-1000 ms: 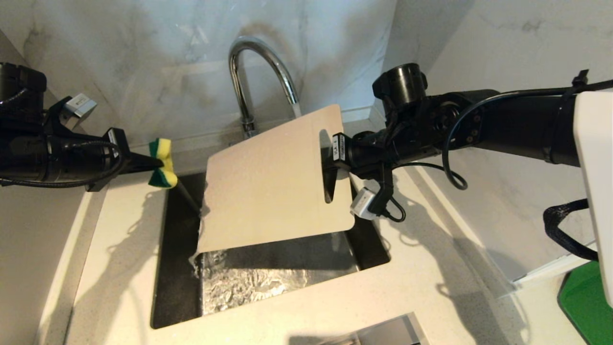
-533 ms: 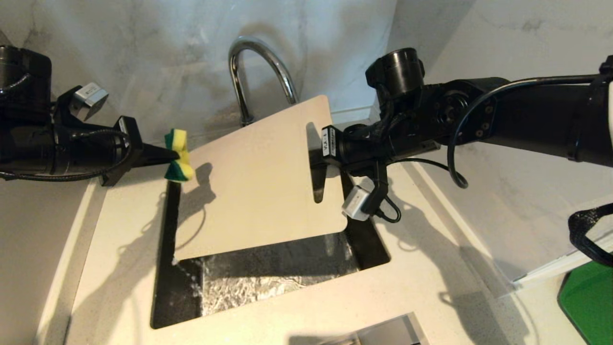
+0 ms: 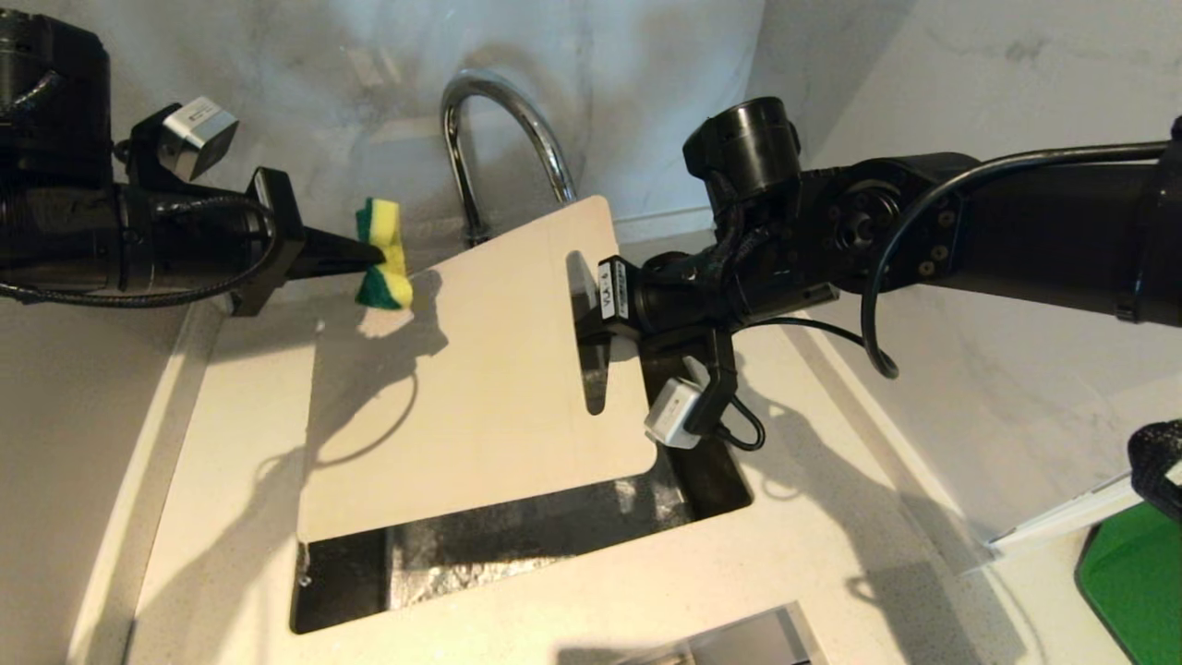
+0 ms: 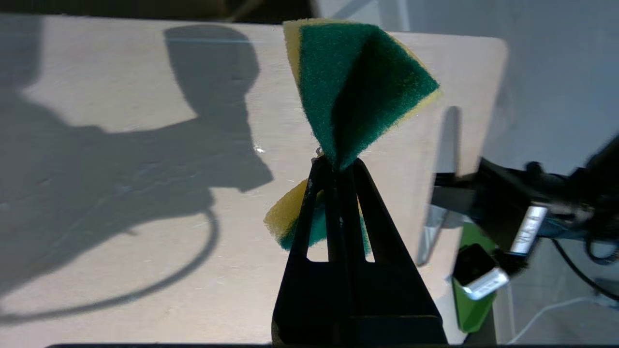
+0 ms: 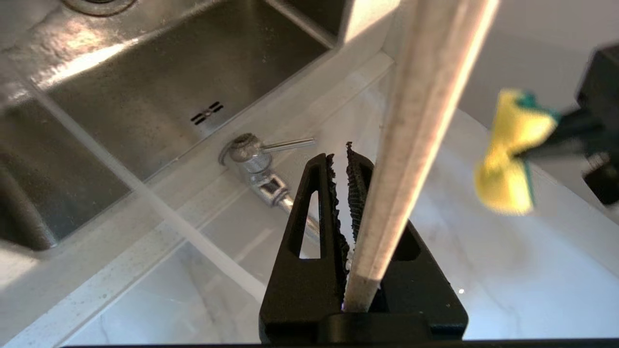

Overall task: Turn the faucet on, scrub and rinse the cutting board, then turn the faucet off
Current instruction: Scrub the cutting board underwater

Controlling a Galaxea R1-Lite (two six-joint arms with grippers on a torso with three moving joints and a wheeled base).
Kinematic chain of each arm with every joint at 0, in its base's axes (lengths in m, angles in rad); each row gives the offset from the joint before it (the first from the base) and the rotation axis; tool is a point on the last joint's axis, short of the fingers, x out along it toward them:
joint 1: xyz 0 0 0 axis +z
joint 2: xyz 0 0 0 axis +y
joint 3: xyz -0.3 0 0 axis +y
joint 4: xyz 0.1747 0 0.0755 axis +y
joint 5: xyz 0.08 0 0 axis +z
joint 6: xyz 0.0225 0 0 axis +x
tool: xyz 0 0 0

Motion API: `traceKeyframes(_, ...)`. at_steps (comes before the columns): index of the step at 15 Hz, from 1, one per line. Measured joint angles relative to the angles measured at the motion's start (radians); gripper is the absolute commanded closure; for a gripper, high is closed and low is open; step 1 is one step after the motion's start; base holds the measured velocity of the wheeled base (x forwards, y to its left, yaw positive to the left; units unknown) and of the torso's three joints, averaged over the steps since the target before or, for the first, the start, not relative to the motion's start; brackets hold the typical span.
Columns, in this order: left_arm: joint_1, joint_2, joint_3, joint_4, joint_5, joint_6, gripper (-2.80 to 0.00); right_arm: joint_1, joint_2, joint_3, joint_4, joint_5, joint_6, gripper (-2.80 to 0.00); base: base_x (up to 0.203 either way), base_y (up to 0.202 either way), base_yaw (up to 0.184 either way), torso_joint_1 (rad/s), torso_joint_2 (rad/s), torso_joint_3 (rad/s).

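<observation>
Head view first, nearest to me: the sink (image 3: 351, 591) opens low in the counter (image 3: 785, 554), its steel floor wet and rippled, so I judge the water is running; the right wrist view shows a pale stream slanting past the basin. Above the basin I carry the cutting board (image 3: 462, 406) tilted, its low corner over the sink's near left part, so that whatever runs off should fall into the basin and not on the counter. My right gripper (image 3: 591, 319) is clamped on the board's edge beside the handle slot, which leaves the broad face bare for scrubbing. My left gripper (image 3: 377, 259) pinches the green-and-yellow sponge (image 3: 383, 254) hard at its middle, so its two ends flare out like a bow; it sits at the board's far left corner, though I cannot be sure whether it touches the surface or hangs just above. Farthest back stands the faucet (image 3: 494, 139), its spout arching behind the board's top edge; its side lever (image 5: 287, 143) shows in the right wrist view, pointing sideways, which I will need to turn back at the end
</observation>
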Motion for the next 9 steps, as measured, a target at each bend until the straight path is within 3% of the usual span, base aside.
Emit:
traceKeyframes(5,-0.113,0.104,-0.155,0.010,0.000,0.000,0.00,0.004,0.001,-0.002,-0.002,0.001,0.000,0.00,0.000,0.000,0.000,0.000,0.00,0.000)
traceKeyframes(9,-0.197,0.163,-0.204,0.011,0.001,0.005,0.00,0.005,0.001,-0.004,-0.001,0.002,0.000,0.00,0.000,0.000,0.000,0.000,0.00,0.000)
